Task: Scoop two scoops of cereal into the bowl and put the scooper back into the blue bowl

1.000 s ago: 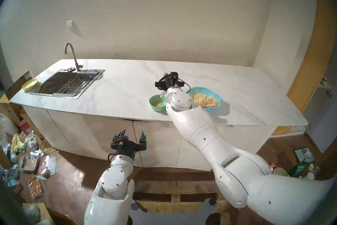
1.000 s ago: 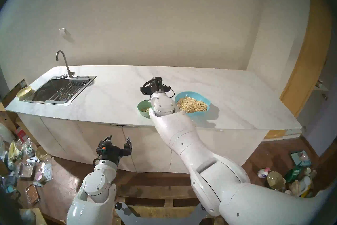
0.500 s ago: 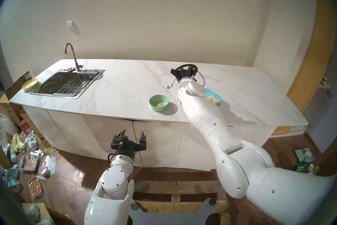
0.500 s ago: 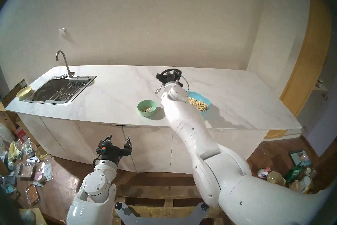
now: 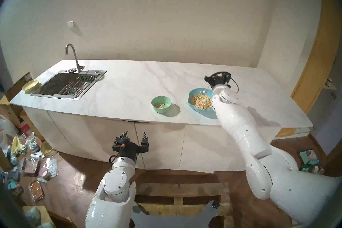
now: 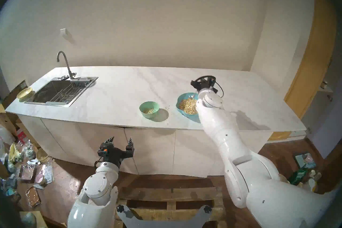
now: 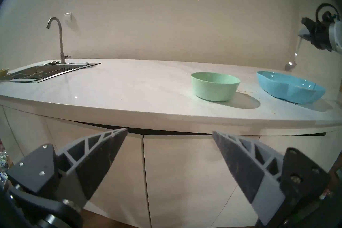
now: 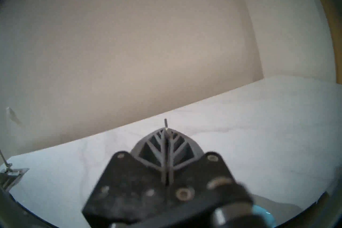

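The mint-green bowl [image 5: 161,110] stands on the white counter with a little cereal [image 5: 160,105] in its bottom. To its right stands the blue scalloped bowl [image 5: 196,91] with a heap of cereal [image 5: 200,101]. My right gripper [image 5: 208,81] is shut on the handle of the silver spoon [image 5: 204,92]. The spoon hangs head down just above the blue bowl's far rim, as the left wrist view shows [image 7: 292,63]. In the right wrist view the fingers are closed on the handle tip [image 8: 165,122]. My left gripper [image 5: 134,136] is open and empty, in front of the counter, a little above the height of its top.
A few flakes [image 5: 179,102] lie on the counter between the bowls. A steel sink [image 5: 55,95] with a faucet [image 5: 74,55] is at the far left, with a yellow-green dish [image 5: 30,85] beside it. Clutter lies on the floor at left and right.
My right arm has swung right with the spoon, from over the green bowl to above the blue bowl's far side. The left arm has not moved.
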`<control>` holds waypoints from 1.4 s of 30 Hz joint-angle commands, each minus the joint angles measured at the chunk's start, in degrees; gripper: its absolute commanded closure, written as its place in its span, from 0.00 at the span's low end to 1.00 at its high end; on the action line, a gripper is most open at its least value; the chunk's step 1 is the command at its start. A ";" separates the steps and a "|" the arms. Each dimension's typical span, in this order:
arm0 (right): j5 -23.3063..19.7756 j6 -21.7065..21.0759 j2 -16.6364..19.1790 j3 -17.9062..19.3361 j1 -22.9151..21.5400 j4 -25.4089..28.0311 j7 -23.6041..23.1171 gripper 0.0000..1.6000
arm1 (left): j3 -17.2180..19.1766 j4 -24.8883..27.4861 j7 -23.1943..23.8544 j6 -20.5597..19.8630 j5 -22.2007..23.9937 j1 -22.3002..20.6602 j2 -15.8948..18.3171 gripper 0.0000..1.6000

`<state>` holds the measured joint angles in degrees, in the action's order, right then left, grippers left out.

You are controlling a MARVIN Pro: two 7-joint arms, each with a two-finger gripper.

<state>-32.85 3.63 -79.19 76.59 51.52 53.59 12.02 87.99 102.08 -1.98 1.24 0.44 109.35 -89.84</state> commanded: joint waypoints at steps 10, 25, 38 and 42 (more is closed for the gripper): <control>-1.08 3.95 0.20 0.48 -2.03 -0.36 -3.93 1.00 | -0.15 1.40 0.23 0.35 0.09 -0.26 0.01 0.00; -1.88 7.66 -1.15 0.97 -7.94 -11.66 -8.05 1.00 | -0.15 1.40 0.23 0.34 0.10 -0.25 0.02 0.00; -3.11 10.45 -2.25 2.05 -10.60 -17.90 -10.75 1.00 | -0.16 1.43 0.24 0.34 0.11 -0.24 0.03 0.00; -3.36 10.36 -2.59 2.30 -9.75 -17.22 -10.67 1.00 | -0.15 1.46 0.25 0.33 0.12 -0.22 0.03 0.00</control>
<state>-35.74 12.38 -81.29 78.43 42.87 34.75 2.05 87.99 102.03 -1.99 1.25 0.44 109.35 -89.83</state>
